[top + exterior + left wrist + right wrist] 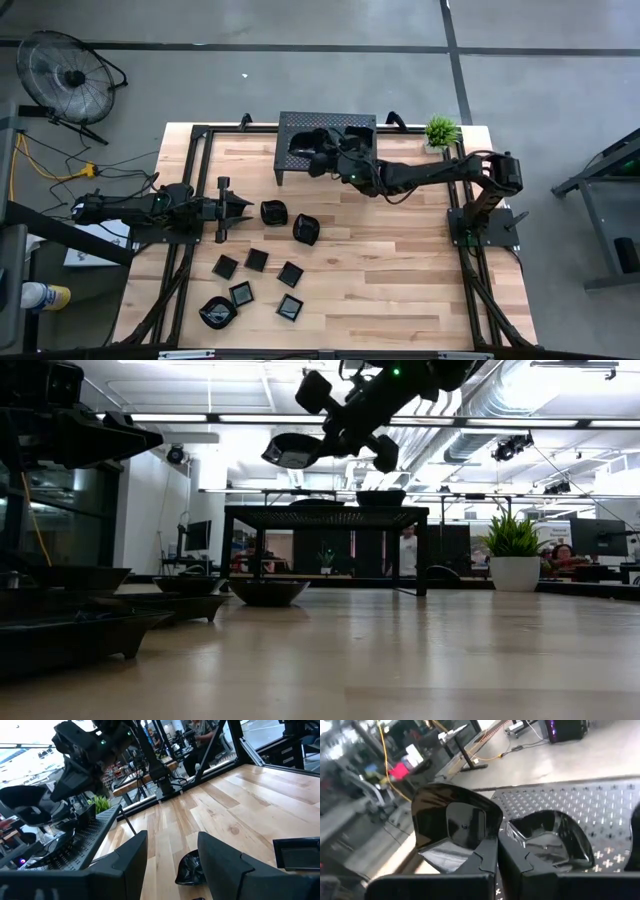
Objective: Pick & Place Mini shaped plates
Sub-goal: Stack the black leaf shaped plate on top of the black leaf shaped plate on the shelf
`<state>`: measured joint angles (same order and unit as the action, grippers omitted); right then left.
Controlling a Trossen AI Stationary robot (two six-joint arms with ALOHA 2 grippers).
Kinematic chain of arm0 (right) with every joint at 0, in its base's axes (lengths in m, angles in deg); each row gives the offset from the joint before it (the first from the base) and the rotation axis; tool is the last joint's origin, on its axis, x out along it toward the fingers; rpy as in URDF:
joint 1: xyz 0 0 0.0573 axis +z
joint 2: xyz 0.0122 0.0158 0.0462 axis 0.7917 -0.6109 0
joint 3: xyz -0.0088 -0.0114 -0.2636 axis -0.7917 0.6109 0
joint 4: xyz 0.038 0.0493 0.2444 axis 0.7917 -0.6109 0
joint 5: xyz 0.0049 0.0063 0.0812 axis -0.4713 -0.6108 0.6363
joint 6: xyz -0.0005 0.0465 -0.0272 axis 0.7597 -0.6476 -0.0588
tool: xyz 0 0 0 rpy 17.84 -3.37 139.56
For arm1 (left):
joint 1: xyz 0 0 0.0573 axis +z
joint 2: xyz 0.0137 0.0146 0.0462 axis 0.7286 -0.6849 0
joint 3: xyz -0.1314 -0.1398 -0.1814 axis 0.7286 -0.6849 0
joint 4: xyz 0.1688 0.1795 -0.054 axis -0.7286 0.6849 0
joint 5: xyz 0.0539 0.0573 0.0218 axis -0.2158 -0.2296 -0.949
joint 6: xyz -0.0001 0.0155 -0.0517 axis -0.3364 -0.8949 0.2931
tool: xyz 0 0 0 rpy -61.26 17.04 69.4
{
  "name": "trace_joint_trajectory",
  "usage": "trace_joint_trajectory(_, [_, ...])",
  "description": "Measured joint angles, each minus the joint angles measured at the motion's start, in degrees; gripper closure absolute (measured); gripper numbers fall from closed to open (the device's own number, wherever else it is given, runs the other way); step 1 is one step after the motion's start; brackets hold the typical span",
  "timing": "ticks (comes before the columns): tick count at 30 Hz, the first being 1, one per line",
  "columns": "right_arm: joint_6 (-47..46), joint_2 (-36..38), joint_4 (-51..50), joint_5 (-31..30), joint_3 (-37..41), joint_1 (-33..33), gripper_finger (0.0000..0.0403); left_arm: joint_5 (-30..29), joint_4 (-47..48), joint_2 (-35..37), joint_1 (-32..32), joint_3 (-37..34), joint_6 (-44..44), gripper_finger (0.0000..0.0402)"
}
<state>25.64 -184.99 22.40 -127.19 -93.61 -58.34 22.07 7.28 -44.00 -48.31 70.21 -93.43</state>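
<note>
Rack (328, 128) blocks the far edge, plates (258, 260) crowd left side, right tabletop (400, 270) open

We count eight small glossy black dishes (257, 259) lying on the pale wooden table (400, 280), perhaps two more on the one black perforated metal rack (365, 125), and one held above it. There are two dark robot arms and one small green potted plant (440, 130).

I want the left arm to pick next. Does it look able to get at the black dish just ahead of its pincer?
Probably yes. The left pincer stands open, aimed at the dish, with only bare table between them. The right pincer is away over the rack.
</note>
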Motion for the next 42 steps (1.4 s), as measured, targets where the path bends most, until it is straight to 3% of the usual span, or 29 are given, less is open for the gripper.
trace_joint_trajectory(11, [10.9,0.0,-34.1,8.3,-18.4,0.0,0.0403,0.0,0.0,0.0,0.0,0.0,0.0,0.0231])
trace_joint_trajectory(18, [11.1,0.0,-42.2,10.8,-19.1,0.3,0.0403,0.0,0.0,0.0,0.0,0.0,0.0,0.0231])
trace_joint_trajectory(26, [13.4,0.0,-43.4,-2.4,-17.6,7.1,0.0403,0.0,0.0,0.0,0.0,0.0,0.0,0.0231])
trace_joint_trajectory(34, [18.6,0.0,-36.9,-17.1,-17.6,16.2,0.0403,2.1,3.7,-1.1,0.0,1.9,0.0,0.0231])
trace_joint_trajectory(42, [20.6,0.0,-35.6,-18.9,-17.6,18.4,0.0403,2.3,3.5,-1.3,0.0,2.1,0.0,0.0231])
